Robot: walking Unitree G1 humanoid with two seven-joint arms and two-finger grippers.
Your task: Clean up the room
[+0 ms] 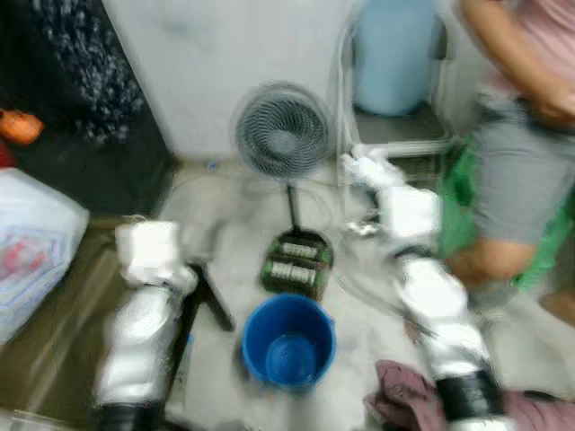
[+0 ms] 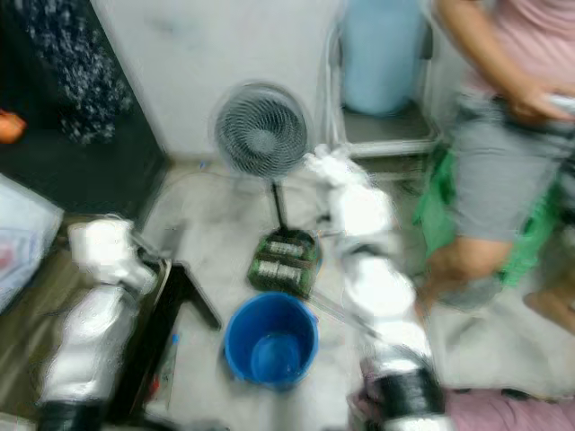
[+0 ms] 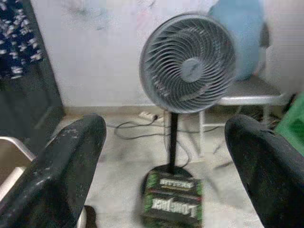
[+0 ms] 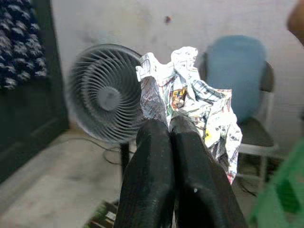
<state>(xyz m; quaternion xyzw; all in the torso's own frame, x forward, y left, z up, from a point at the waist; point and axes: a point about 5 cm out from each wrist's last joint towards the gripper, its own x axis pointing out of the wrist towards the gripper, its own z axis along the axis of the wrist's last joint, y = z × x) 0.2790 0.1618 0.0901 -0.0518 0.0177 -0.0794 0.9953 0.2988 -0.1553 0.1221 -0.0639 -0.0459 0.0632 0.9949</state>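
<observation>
My right gripper [image 4: 169,124] is shut on a crumpled wad of printed newspaper [image 4: 199,99], held up in front of the fan. From the head, the paper [image 1: 367,168] shows white at the end of my raised right arm, beyond and to the right of the blue bucket [image 1: 289,343]. The bucket stands open on the floor between my arms, and its inside looks bare. My left gripper [image 3: 164,128] is open, its black fingers [image 1: 208,301] above and left of the bucket with nothing between them.
A standing fan [image 1: 283,133] on a green-labelled base [image 1: 296,262] is just behind the bucket. A person [image 1: 521,153] stands at the right beside a chair [image 1: 395,130] with a blue cushion. Pink cloth [image 1: 406,395] lies at my lower right. A white plastic bag [image 1: 31,242] sits left.
</observation>
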